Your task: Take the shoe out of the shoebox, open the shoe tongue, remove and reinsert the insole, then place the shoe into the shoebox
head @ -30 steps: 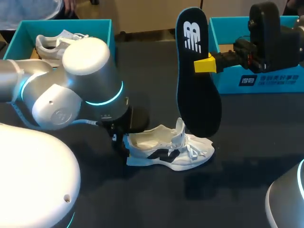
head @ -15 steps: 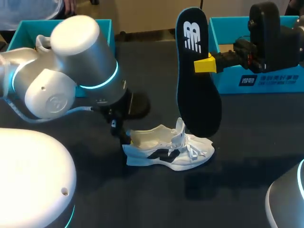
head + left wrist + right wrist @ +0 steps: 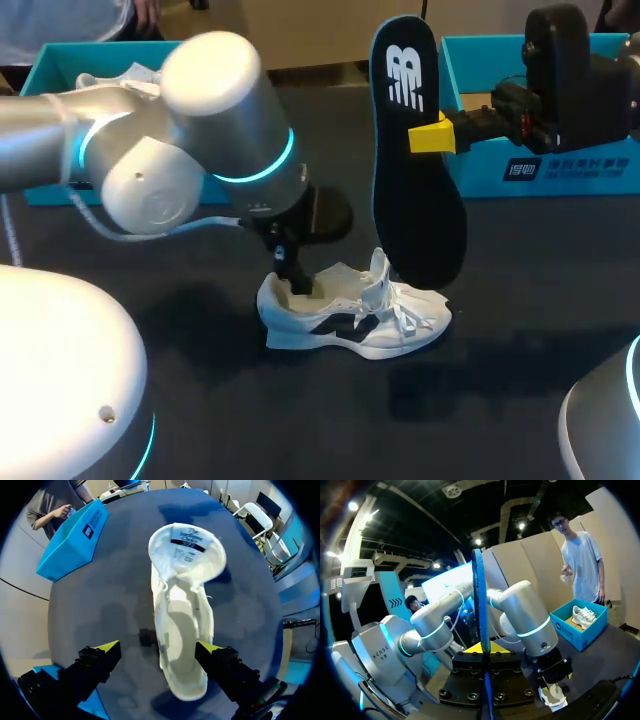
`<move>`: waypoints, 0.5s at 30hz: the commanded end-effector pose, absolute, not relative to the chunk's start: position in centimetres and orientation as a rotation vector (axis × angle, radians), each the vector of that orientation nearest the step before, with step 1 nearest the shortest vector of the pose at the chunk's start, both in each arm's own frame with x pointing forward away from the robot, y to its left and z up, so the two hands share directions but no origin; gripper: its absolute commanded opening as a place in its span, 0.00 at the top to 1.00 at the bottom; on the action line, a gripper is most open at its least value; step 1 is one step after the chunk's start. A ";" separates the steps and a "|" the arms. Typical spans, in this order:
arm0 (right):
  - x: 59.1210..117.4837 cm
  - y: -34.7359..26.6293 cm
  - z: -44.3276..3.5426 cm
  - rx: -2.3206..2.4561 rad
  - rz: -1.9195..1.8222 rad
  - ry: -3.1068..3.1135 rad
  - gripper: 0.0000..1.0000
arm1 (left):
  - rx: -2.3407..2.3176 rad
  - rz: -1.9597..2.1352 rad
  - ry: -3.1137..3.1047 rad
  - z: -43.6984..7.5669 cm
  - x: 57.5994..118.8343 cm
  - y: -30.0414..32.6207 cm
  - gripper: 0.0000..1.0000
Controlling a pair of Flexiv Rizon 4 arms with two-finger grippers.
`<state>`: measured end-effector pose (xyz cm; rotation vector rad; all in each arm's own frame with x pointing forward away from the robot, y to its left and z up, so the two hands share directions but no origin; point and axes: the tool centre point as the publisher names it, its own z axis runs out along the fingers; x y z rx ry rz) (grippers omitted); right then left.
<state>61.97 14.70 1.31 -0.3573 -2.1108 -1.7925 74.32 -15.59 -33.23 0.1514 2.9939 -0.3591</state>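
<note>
Left gripper (image 3: 157,646) spread over heel of shoe (image 3: 182,605), tips hidden from overhead; right gripper (image 3: 482,648) clamped on insole (image 3: 415,170).

The shoe (image 3: 340,325) is white woven cloth, the insole (image 3: 418,200) a matt black foam-like sheet, the table (image 3: 520,340) dark and matt, the left arm (image 3: 200,140) a smooth satin-silver shell, and the shoebox (image 3: 585,175) matt teal card.

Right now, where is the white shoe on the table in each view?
Head view: shoe mid-table, beneath the held-up insole.
Left wrist view: shoe, heel between the open left fingers, toe ahead.
Right wrist view: shoe small, under the left fingers.
Shared landmark: left fingers at the heel.
</note>
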 end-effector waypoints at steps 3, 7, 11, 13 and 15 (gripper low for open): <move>62.2 15.0 1.3 -0.356 -1.789 -2.112 1.00 | 0.132 -0.325 3.000 -37.1 75.2 -18.4 0.00; 62.2 15.0 1.3 -0.356 -1.789 -2.112 1.00 | 0.136 -0.330 3.024 -38.1 74.9 -18.6 0.06; 62.2 15.0 1.3 -0.356 -1.789 -2.112 1.00 | 0.132 -0.325 3.020 -38.5 74.9 -18.6 0.12; 62.2 15.0 1.3 -0.356 -1.789 -2.112 1.00 | 0.128 -0.327 3.025 -38.6 74.9 -18.6 0.31; 62.2 15.0 1.3 -0.356 -1.789 -2.112 1.00 | 0.130 -0.324 3.026 -38.7 74.9 -18.7 0.36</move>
